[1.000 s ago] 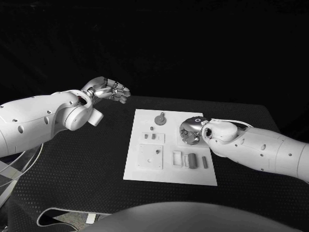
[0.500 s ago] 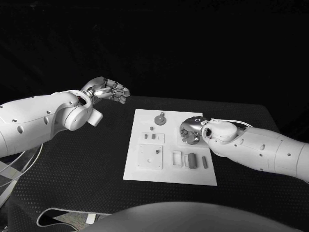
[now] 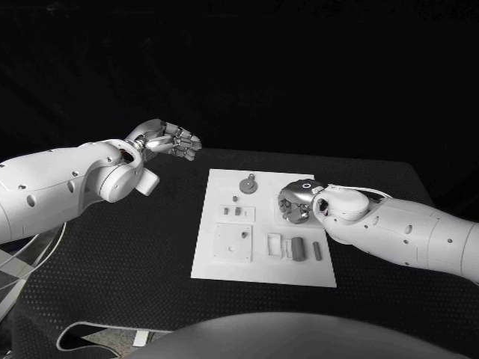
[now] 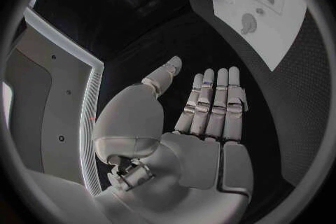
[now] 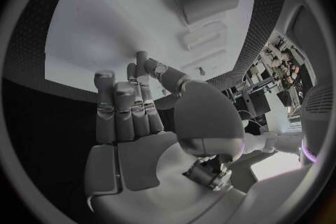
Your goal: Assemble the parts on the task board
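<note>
Left hand (image 3: 166,140) hovering empty, fingers extended, at task board's (image 3: 220,265) ten o'clock | right hand (image 3: 297,200) hovering over board, fingers straight, holding nothing

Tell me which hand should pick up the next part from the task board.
Right, probably. The right hand hovers over the task board, close to the parts, holding nothing. The left hand is raised off to the board's side, over the black table.

The white task board (image 3: 220,262) lies flat mid-frame on the table, small grey parts (image 3: 296,247) along its lower half.
</note>
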